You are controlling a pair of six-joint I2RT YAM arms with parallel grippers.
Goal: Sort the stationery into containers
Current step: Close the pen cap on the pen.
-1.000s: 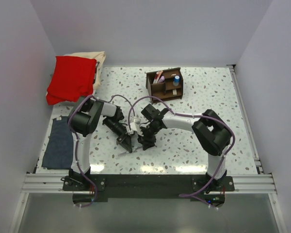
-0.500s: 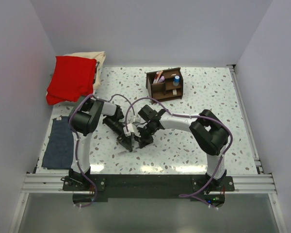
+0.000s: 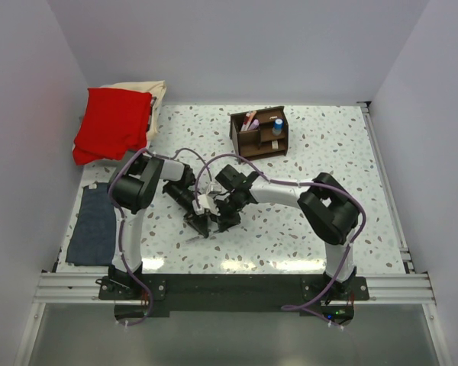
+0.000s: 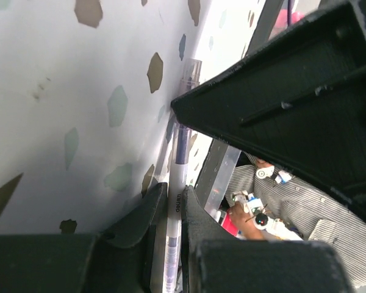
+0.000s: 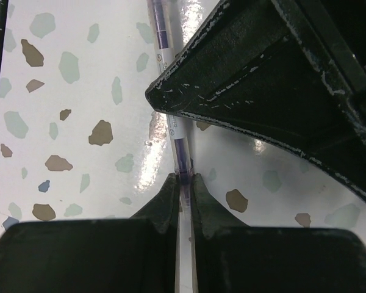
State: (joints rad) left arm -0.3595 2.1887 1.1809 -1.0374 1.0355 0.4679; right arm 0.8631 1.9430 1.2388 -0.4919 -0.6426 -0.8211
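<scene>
Purple-inked clear pen (image 4: 182, 152) pinched by both grippers at the middle of the speckled counter (image 3: 328, 152).

Left gripper (image 4: 172, 198) has its fingers closed tight on the pen's barrel. Facing it, the right gripper (image 5: 183, 183) is clamped on the same pen near its tip, jaws all but touching. The pen lies low along the counter; whether it rests on the surface cannot be told. Well apart, toward the back, stands the dark brown wooden desk organizer (image 3: 256, 145), with a pink-red pen (image 3: 249, 120) in its left rear compartment and a blue-and-white cylinder (image 3: 277, 126) on its right side. A red cloth (image 3: 113, 122) sits at the far left corner, a folded blue-grey cloth (image 3: 95, 225) nearer on the left.
</scene>
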